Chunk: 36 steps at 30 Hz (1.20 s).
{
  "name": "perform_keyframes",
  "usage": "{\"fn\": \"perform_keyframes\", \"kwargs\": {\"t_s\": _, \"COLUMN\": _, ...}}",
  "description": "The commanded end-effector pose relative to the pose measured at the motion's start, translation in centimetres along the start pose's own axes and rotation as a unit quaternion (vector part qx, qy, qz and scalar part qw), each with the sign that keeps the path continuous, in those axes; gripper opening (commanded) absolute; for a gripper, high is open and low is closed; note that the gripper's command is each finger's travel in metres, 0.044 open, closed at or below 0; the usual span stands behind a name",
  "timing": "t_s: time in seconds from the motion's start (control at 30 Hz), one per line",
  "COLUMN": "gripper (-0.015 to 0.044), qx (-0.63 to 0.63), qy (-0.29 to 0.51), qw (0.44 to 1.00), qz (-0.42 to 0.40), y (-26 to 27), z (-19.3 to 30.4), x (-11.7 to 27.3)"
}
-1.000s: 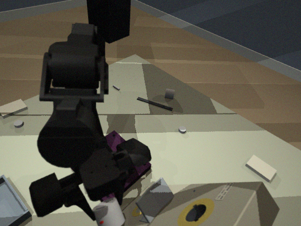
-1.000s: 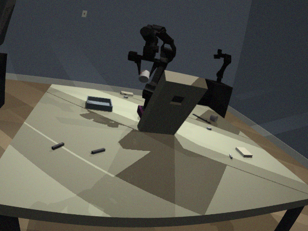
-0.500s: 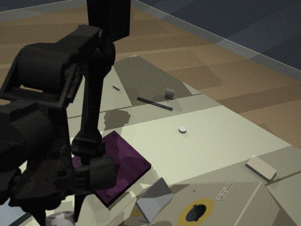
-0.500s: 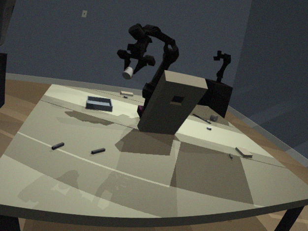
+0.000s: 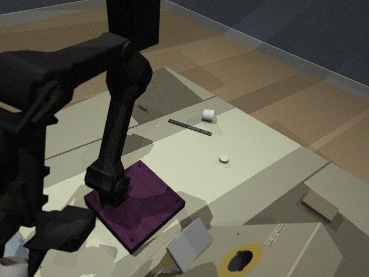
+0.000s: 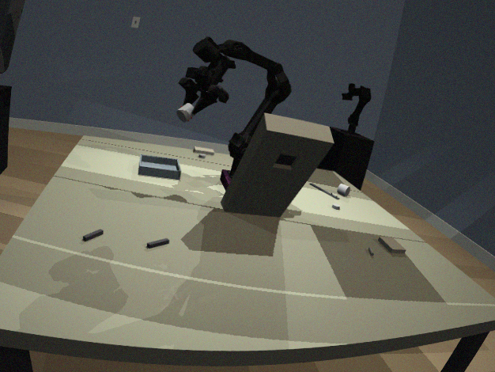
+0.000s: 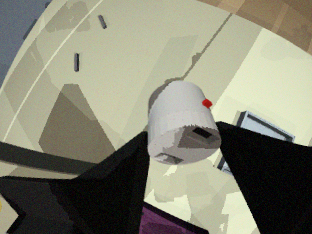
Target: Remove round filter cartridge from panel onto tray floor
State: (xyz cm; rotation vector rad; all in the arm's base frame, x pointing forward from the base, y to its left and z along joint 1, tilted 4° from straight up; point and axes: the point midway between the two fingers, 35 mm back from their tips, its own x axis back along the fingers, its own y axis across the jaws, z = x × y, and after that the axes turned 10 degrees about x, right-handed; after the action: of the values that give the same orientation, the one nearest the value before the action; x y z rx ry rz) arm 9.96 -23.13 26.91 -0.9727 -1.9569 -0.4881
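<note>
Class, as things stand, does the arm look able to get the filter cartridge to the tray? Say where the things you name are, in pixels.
Probably yes. The gripper (image 6: 187,107) (image 7: 182,133) holds the cartridge (image 6: 185,112) (image 7: 181,120) in the air, out of the panel (image 5: 280,253) (image 6: 255,176), and nothing seems to stand between it and the open-topped tray (image 6: 160,171) (image 7: 267,131).

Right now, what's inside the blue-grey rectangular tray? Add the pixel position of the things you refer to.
Nothing shows inside the tray (image 5: 18,244) (image 6: 159,173) (image 7: 270,128); its near wall hides some floor in the exterior view, the black gripper (image 5: 14,266) (image 6: 189,107) (image 7: 182,133) some in the wrist view.
</note>
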Motion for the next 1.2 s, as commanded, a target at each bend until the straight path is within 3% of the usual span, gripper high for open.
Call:
{"fn": "perform_keyframes", "kwargs": {"t_s": 0.0, "gripper": 0.0000, "qx": -0.047, "qy": 0.000, "qw": 0.998, "qz": 0.029, "y": -2.1, "z": 0.4, "x": 0.0}}
{"fn": "perform_keyframes", "kwargs": {"t_s": 0.47, "gripper": 0.0000, "qx": -0.115, "qy": 0.006, "qw": 0.991, "qz": 0.070, "y": -5.9, "z": 2.4, "x": -2.2}}
{"fn": "perform_keyframes", "kwargs": {"t_s": 1.17, "gripper": 0.0000, "qx": -0.281, "qy": 0.024, "qw": 0.945, "qz": 0.167, "y": -14.1, "z": 12.4, "x": -7.4}}
